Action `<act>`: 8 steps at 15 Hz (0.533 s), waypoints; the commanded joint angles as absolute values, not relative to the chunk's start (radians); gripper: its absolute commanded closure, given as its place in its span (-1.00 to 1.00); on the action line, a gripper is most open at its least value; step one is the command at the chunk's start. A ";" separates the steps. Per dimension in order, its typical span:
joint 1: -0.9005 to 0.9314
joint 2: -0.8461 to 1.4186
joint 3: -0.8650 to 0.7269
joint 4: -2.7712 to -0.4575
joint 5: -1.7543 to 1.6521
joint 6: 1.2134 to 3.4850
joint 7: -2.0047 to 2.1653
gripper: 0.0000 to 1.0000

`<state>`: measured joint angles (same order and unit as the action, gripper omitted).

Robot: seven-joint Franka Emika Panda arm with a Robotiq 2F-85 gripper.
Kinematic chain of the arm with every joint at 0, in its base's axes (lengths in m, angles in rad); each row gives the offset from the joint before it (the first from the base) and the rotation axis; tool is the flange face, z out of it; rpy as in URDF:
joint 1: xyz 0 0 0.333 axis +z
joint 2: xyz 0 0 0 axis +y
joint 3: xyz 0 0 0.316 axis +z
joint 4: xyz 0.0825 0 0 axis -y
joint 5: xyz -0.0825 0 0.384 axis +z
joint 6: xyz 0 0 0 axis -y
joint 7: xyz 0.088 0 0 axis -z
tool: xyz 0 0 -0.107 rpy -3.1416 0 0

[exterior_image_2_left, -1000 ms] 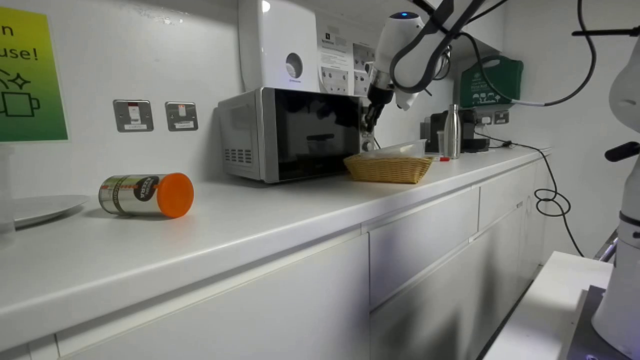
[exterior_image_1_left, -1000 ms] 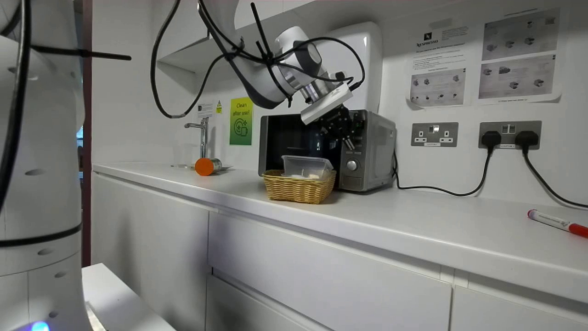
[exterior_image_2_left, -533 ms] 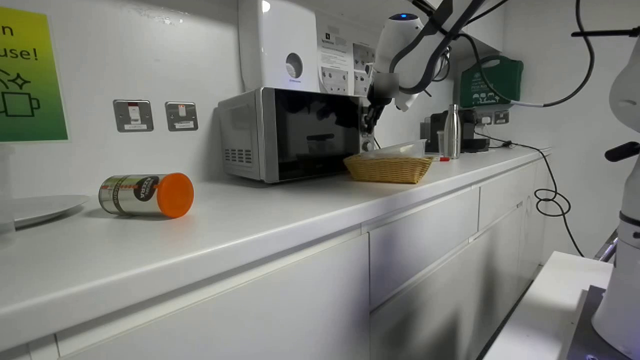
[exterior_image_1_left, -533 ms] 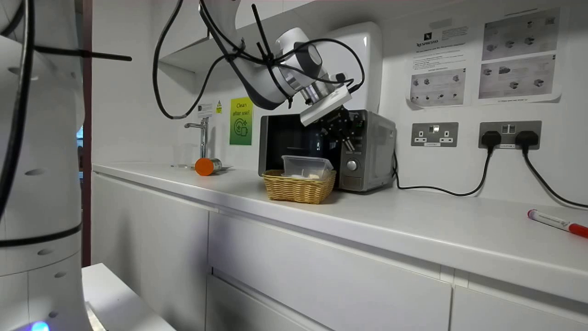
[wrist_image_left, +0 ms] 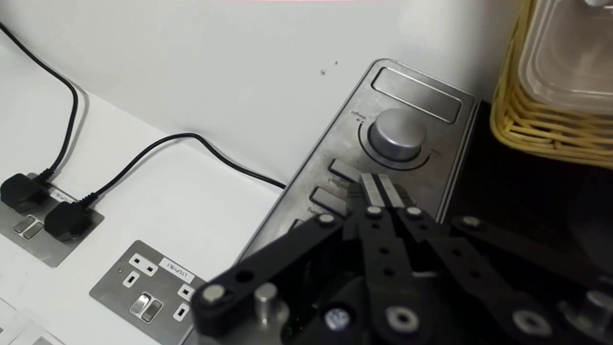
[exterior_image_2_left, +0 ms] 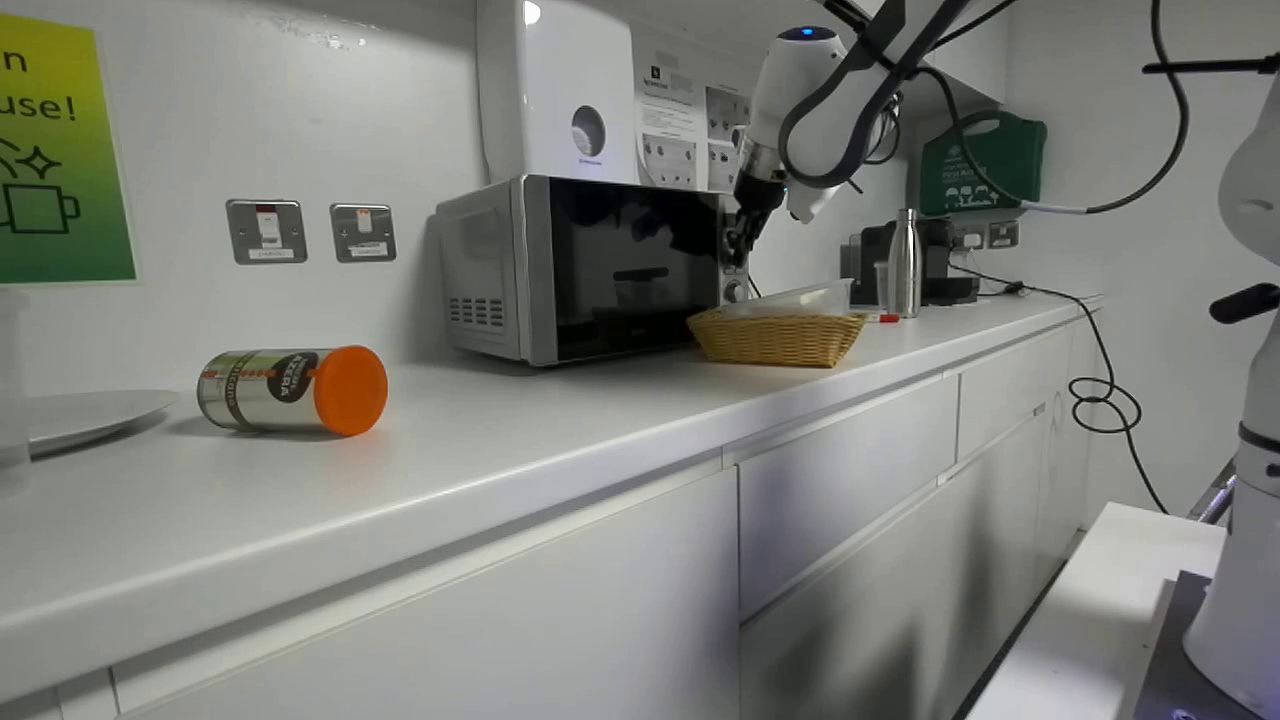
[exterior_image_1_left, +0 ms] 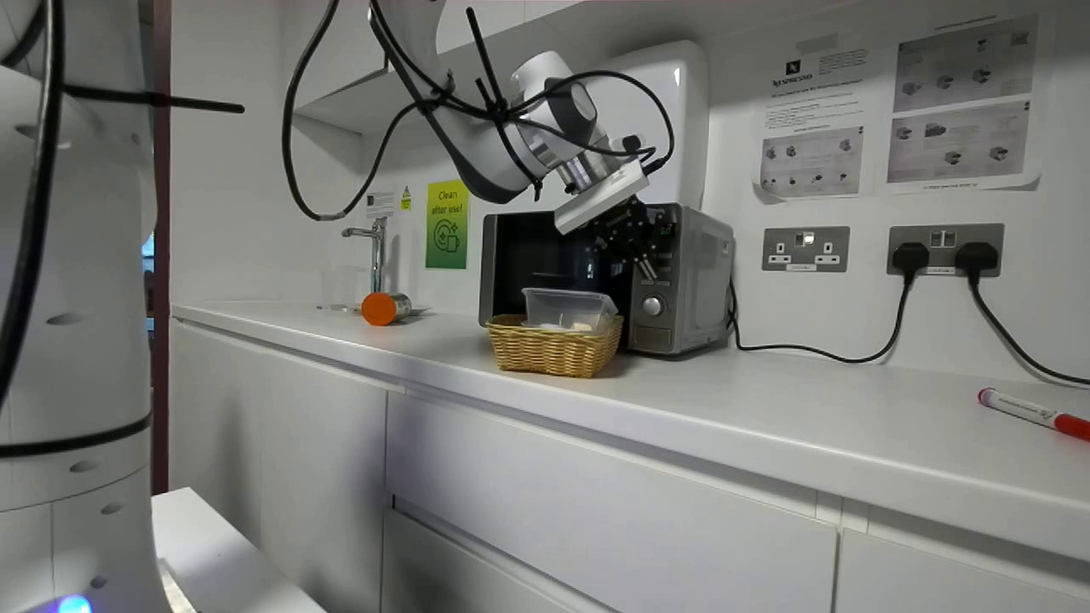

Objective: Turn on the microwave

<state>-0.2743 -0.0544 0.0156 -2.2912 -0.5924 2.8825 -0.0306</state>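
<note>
The microwave (exterior_image_1_left: 705,281) stands on the worktop (exterior_image_1_left: 817,400), set back towards its wall edge, the dark glass door (exterior_image_2_left: 630,300) closed and facing the front edge. Its control panel (exterior_image_1_left: 665,289) sits at the right-hand end of the door in both exterior views. The arm (exterior_image_2_left: 830,140) reaches in over the front edge, and the pincer (wrist_image_left: 381,190) points down at that panel with its two fingertips (wrist_image_left: 370,190) together, only a thin dark line between them. In the wrist view they lie over the panel near the round knob (wrist_image_left: 398,134), just beside a rectangular button (wrist_image_left: 344,170); whether they touch the metal is hard to tell.

A wicker basket (exterior_image_1_left: 555,351) with a clear plastic tub (exterior_image_1_left: 570,308) in it stands close in front of the microwave, near the front edge. In an exterior view a tin (exterior_image_2_left: 262,390) with an orange lid (exterior_image_2_left: 350,390) lies on its side towards the left end of the worktop, near a pale plate (exterior_image_2_left: 90,412), while a steel bottle (exterior_image_2_left: 906,268) stands upright towards the far right corner. Along the wall edge a black power cord (wrist_image_left: 191,135) runs from behind the microwave up to a socket (exterior_image_1_left: 943,249). A red-and-white marker pen (exterior_image_1_left: 1035,415) lies well right of the microwave, between those edges.
</note>
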 commanded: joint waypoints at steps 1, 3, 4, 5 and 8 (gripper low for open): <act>-0.269 -0.047 0.023 -2.254 -0.594 2.905 -0.001 1.00; -0.268 -0.054 0.023 -2.258 -0.589 2.904 -0.005 1.00; -0.268 -0.057 0.022 -2.261 -0.587 2.905 -0.007 1.00; -0.269 -0.060 0.022 -2.264 -0.585 2.906 -0.007 1.00; -0.264 -0.070 0.021 -2.273 -0.554 2.915 -0.017 1.00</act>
<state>-0.2736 -0.0643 0.0156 -2.2922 -0.5863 2.8825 -0.0283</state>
